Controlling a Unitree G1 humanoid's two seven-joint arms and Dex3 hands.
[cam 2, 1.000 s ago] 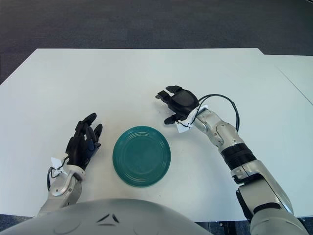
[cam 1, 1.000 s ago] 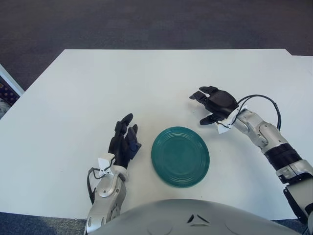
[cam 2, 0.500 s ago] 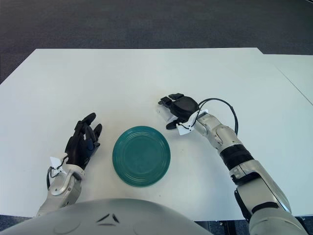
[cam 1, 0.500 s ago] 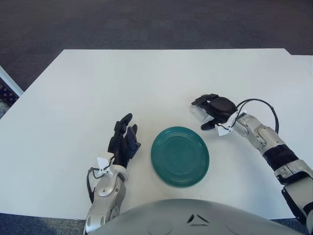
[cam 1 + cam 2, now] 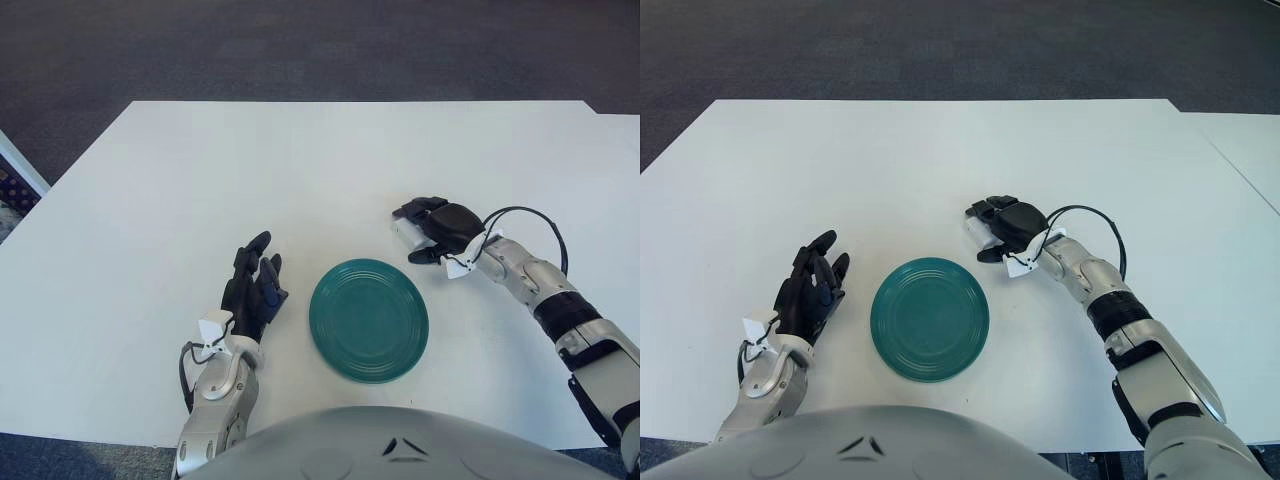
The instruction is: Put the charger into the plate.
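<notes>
1. Two hands in view, only one at work: right hand [image 5: 440, 225] down on the table just beyond the plate's far right rim, dark fingers [image 5: 412, 209] curled over a small white block.
2. White block taken to be the charger [image 5: 978, 228], peeking out at the fingertips on the side toward table centre; mostly hidden under the palm, so shape and orientation cannot be told.
3. Curled around the charger, judged as closing rather than a settled hold; whether lifted clear of the table [image 5: 300, 170] or resting on it cannot be told.
4. Advice for the step: finish the squeeze squarely, thumb opposite the two fingers, before any lift; a small smooth block likely to squirt out of a half-closed pinch.
5. Then a low lift, just enough to clear the rim, and a short sweep toward the body and leftward to the green plate [image 5: 369, 320], which lies near, between the two hands.
6. Release over the flat centre of the plate, not the sloped rim, to avoid a slide off.
7. Loose black cable at the right wrist worth keeping off the plate during the sweep.
8. Left hand [image 5: 252, 290] beside the plate's left edge, fingers spread, holding nothing.
</notes>
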